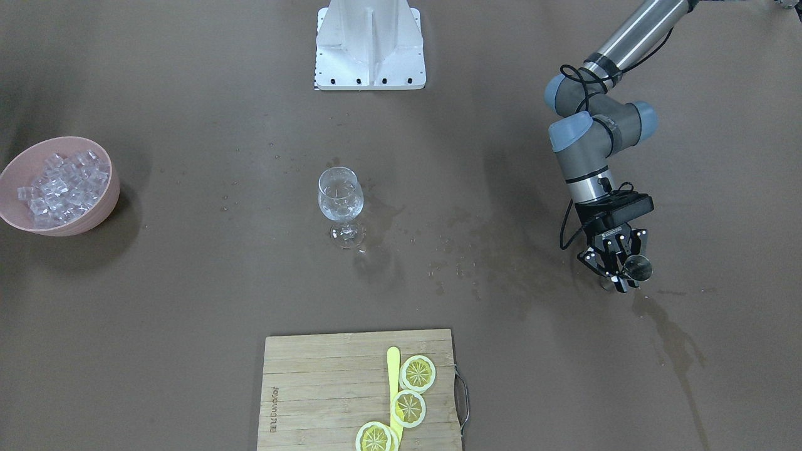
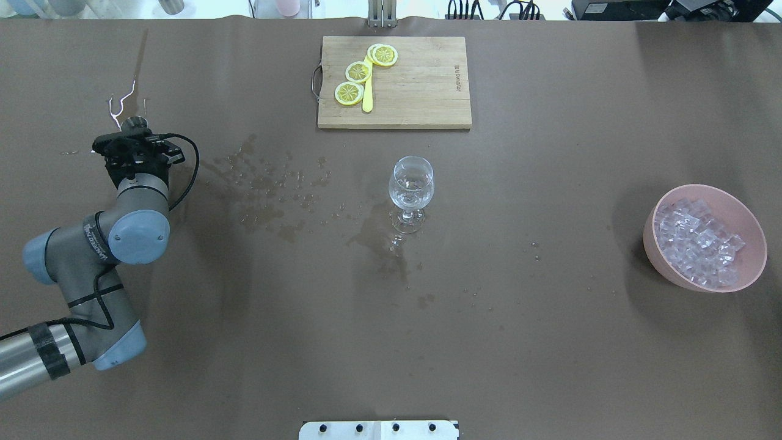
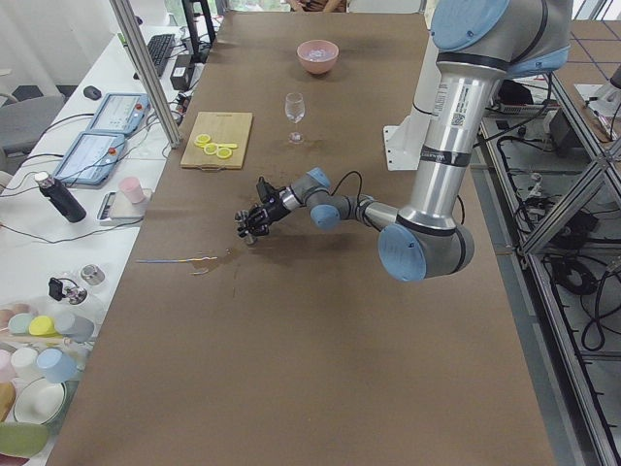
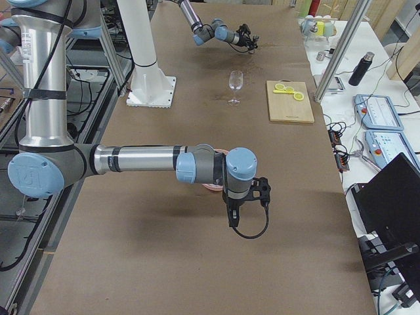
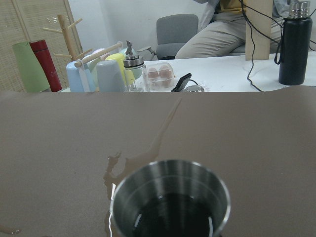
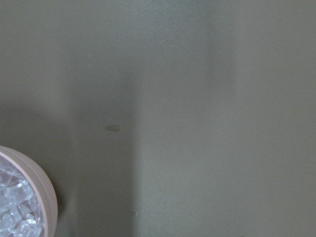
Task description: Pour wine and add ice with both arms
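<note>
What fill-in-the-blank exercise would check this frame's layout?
The ice lies in a ___ bowl.
The cutting board holds ___ lemon slices.
The metal cup sits in the ___ pincer.
The wine glass stands ___.
Missing: pink, three, left, upright.

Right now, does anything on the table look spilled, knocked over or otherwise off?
Yes, liquid is spilled. Wet blotches dot the brown table cover between the metal cup in the left gripper and the wine glass. A darker patch lies by the glass's foot, and a thin streak runs from the cup. Nothing looks tipped or broken.
</note>
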`<action>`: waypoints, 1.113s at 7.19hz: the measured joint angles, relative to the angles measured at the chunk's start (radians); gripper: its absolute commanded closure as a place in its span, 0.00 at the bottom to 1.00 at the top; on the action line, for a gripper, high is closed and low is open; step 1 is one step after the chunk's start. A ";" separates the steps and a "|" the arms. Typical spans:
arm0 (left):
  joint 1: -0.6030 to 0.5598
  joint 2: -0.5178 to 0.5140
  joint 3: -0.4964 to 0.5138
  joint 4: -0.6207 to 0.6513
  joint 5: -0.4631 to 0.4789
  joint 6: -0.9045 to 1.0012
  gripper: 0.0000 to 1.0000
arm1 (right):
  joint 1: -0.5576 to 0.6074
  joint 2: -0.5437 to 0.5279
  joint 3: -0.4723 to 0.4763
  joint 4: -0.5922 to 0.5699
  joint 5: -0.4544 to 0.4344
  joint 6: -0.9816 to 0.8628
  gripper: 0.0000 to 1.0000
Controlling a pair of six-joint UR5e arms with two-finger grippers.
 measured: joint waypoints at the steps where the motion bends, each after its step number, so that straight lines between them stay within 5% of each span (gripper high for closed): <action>1: -0.005 0.000 -0.032 0.004 -0.001 0.004 1.00 | 0.000 0.001 0.000 0.000 0.001 0.001 0.00; 5: -0.026 -0.008 -0.386 0.254 -0.024 0.089 1.00 | 0.000 -0.002 0.001 0.000 0.006 0.006 0.00; 8: 0.015 -0.158 -0.547 0.524 -0.134 0.111 1.00 | 0.000 -0.001 -0.001 0.000 0.009 0.006 0.00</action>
